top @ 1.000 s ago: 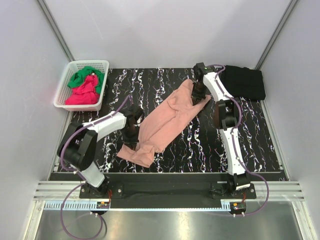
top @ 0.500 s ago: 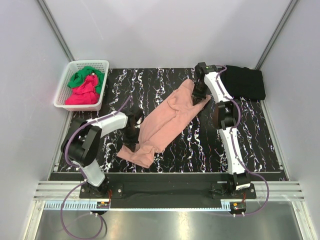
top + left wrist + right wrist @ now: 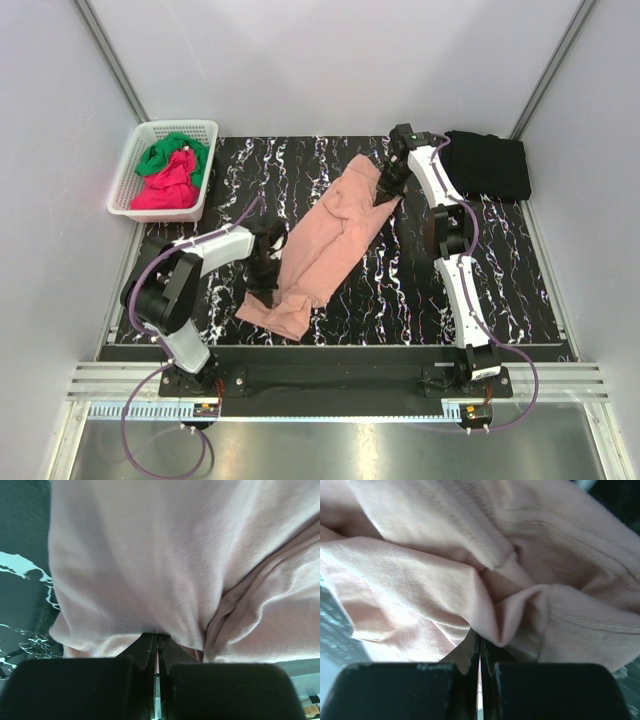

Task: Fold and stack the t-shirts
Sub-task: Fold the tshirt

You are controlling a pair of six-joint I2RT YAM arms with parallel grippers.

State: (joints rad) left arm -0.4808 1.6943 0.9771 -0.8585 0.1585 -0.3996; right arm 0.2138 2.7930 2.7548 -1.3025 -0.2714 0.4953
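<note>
Now the left pincer (image 3: 156,647) is clamped on the near end of the salmon-pink t-shirt (image 3: 325,245), its fingers pressed together with a fold of cloth between them. The right pincer (image 3: 480,645) is likewise pinched tight on a bunched edge at the shirt's far end. Between the two, the shirt lies as a long wrinkled band running diagonally across the black marbled table (image 3: 400,290), its near end crumpled beside the left arm. Behind the right arm, at the far right corner, a black t-shirt (image 3: 490,165) lies flat. At the far left stands a white basket (image 3: 124,182) holding a green t-shirt (image 3: 165,155) and a magenta-red t-shirt (image 3: 165,190), well apart from the pink one
</note>
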